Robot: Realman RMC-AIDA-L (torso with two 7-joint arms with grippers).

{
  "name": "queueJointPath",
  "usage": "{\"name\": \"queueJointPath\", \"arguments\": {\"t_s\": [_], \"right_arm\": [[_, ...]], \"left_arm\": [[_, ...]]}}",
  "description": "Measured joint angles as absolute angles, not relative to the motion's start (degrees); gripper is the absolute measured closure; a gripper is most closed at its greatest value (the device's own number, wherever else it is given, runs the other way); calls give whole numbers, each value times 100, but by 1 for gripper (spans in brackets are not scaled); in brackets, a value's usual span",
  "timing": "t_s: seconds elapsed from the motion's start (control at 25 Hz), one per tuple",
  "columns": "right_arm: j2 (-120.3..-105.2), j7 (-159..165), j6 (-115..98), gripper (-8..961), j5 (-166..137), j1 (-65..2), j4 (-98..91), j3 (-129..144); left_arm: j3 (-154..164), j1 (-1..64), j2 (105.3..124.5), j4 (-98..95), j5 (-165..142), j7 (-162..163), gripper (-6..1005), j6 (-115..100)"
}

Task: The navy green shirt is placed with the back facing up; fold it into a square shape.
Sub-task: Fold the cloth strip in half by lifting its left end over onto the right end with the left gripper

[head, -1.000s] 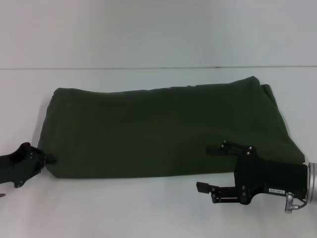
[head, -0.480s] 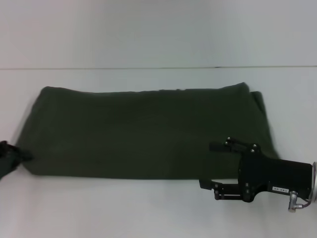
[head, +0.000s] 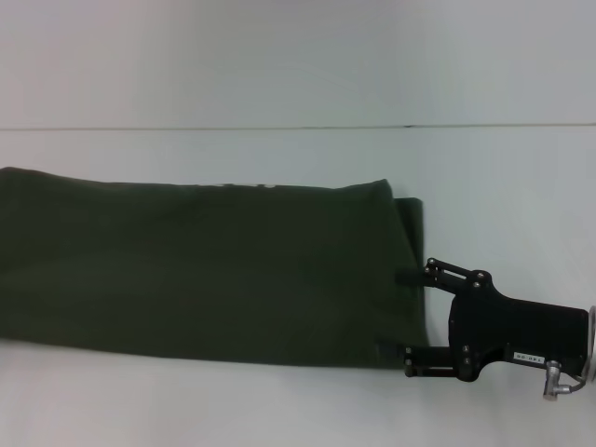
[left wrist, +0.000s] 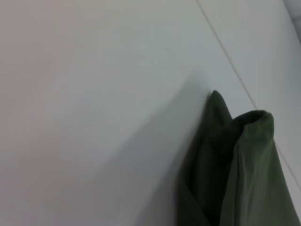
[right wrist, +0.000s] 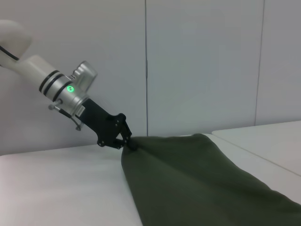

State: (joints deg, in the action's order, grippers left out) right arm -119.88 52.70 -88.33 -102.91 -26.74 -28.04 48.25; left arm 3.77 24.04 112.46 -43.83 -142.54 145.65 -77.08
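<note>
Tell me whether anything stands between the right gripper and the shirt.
Nothing visible does. The right gripper sits open right at the navy green shirt's right edge; the left gripper is shut on the far corner.

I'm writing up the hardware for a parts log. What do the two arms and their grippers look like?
The right gripper is matte black with linkage fingers, small screw heads and a small white label; behind it sits a silver metal wrist ring with a small fitting. The left gripper is also black, mounted on a silver collar with black bands and a green light, on a white arm.
</note>
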Motion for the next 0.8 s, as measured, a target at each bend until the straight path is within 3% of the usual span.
{"name": "queueJointPath", "arguments": {"t_s": [0.56,0.8], "right_arm": [[-11988,5274,-8610,23,-10294,-2637,-2779,4756],[-11988,5246,-8424,23,-10314,-2596,-2761,4754]], "left_arm": [[254,2462,11198,-4427,-13882,14590,984,-8228],[289,2521,11267,-4230,-12538,14598,985,-9227]]}}
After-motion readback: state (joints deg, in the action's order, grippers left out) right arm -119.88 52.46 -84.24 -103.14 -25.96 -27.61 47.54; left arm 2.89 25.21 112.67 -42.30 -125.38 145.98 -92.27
